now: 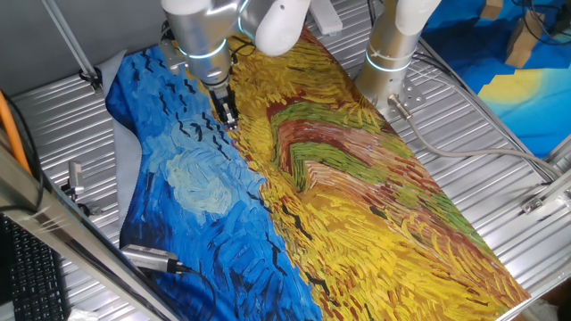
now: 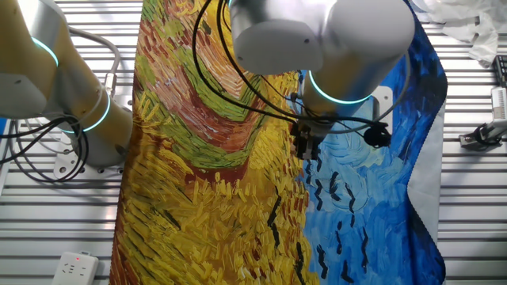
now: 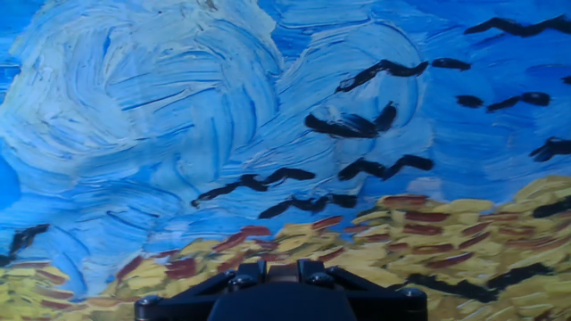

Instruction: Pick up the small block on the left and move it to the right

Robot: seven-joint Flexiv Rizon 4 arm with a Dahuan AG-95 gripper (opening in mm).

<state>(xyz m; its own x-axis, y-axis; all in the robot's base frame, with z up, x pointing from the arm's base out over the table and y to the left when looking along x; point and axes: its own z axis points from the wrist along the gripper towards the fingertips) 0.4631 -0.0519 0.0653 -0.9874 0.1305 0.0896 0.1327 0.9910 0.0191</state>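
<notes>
My gripper (image 1: 230,117) hangs over the far part of the painted cloth, at the line where the blue side meets the yellow side. It also shows in the other fixed view (image 2: 306,147). In the hand view the two dark fingers (image 3: 254,267) stand close together at the bottom edge. A small brown block (image 3: 283,270) sits pinched between them. The block is hidden by the fingers in both fixed views. I cannot tell how high the gripper is above the cloth.
The painted cloth (image 1: 339,205) covers the slatted metal table (image 1: 464,134). A second arm's base (image 1: 393,62) stands at the far edge of the cloth. A metal cylinder (image 1: 147,259) lies by the cloth's near left edge. A white power strip (image 2: 75,269) lies on the table.
</notes>
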